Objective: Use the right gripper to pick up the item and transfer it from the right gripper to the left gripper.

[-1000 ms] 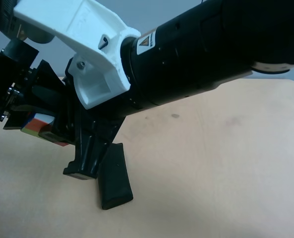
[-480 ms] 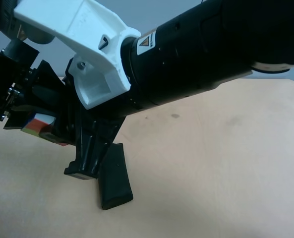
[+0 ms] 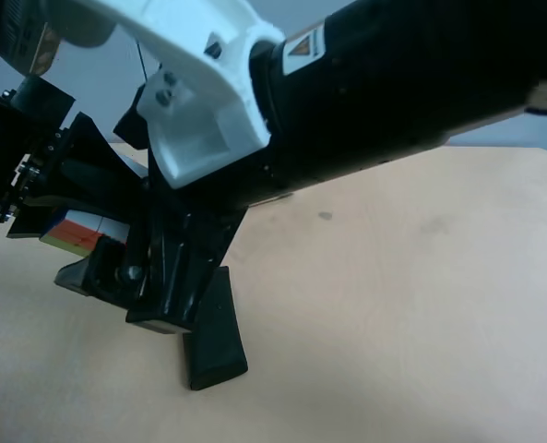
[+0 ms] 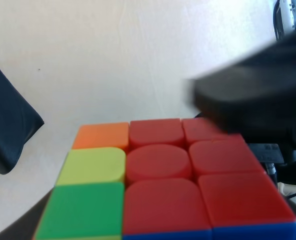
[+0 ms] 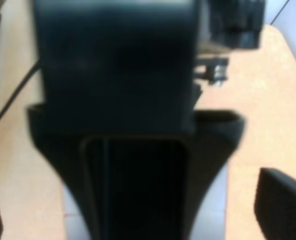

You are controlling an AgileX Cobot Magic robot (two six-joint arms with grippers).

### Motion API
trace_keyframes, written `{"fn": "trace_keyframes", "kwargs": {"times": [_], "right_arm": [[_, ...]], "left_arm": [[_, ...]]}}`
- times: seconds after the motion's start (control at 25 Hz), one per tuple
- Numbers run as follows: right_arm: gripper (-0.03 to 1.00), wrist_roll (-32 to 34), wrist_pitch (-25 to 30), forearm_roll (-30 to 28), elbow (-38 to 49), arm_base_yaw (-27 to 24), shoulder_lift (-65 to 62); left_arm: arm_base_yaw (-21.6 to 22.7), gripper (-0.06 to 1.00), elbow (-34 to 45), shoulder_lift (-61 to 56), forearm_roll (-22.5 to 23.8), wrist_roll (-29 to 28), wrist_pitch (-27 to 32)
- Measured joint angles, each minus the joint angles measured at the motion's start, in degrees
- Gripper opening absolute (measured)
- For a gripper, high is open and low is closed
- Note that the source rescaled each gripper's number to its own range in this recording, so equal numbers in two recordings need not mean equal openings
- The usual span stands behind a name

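The item, a small puzzle cube (image 3: 77, 230), hangs above the table at the exterior high view's left. It fills the left wrist view (image 4: 160, 185) with a mostly red face. My left gripper (image 3: 44, 198) is shut on it, only partly seen. My right gripper (image 3: 116, 295), on the thick black arm with the white wrist housing (image 3: 199, 101), is open around the cube. One of its fingers (image 3: 77, 275) shows below the cube. In the right wrist view its fingertips (image 5: 280, 200) stand wide apart with the left gripper's black body (image 5: 118, 70) between them.
A long black pouch (image 3: 216, 334) lies on the tan table (image 3: 411, 305) just under the right gripper, and it also shows in the left wrist view (image 4: 8, 125). The right arm hides much of the table's back.
The right gripper's jaws have opened off the cube, and one finger now shows below it. The right arm has shifted up and to the right. The cube stays in the left gripper.
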Motion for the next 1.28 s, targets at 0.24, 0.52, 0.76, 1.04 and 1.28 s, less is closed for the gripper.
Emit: {"fn": "trace_keyframes", "kwargs": {"times": [0.24,0.52,0.76,1.04,1.28], "right_arm": [[1.00,9.2,7.9,-4.8,0.0,0.0,-7.5],[1.00,32.4,27.0,-26.7,0.0,0.0,-13.9],[1.00,44.4,39.7,-35.3,0.0,0.0,-21.2],[1.00,51.0,44.9,-35.4,0.7,0.0,-29.7],[1.00,53.3,45.3,-34.2,12.4,0.0,-39.1]], "left_arm": [[0.0,0.00,0.0,0.0,0.0,0.1,0.0],[0.0,0.00,0.0,0.0,0.0,0.2,0.0],[0.0,0.00,0.0,0.0,0.0,0.2,0.0],[0.0,0.00,0.0,0.0,0.0,0.2,0.0],[0.0,0.00,0.0,0.0,0.0,0.2,0.0]]}}
